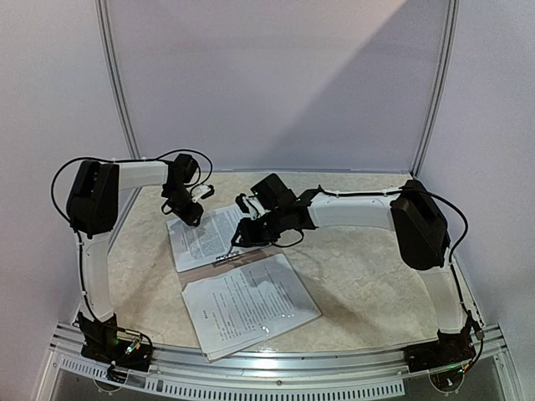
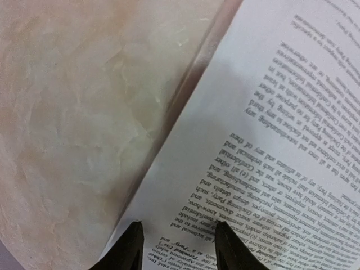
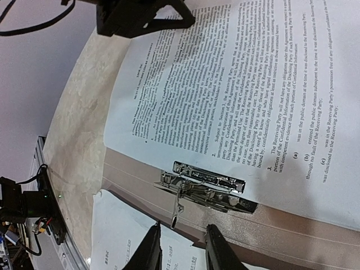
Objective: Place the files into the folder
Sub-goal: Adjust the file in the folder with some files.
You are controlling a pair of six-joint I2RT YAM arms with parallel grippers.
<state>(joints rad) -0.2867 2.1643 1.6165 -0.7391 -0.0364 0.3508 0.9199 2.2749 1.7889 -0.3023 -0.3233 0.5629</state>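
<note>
Hovering: left hand (image 2: 177, 230) over files (image 2: 270, 112) | right hand (image 3: 183, 230) near folder (image 3: 135, 180) clip (image 3: 205, 185)

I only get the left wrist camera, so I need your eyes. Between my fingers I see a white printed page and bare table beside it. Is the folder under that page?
Observer: Yes. The right wrist view shows a brown folder under the printed sheet, with a strip of it showing past the sheet's edge.
Operator: What would hold the pages in?
Observer: A silver clip sits on that strip at the sheet's edge, just ahead of the right gripper, whose fingers stand apart.
Operator: Any files outside it?
Observer: From the top view, a second stack of printed sheets lies on the table, nearer the arm bases.
</note>
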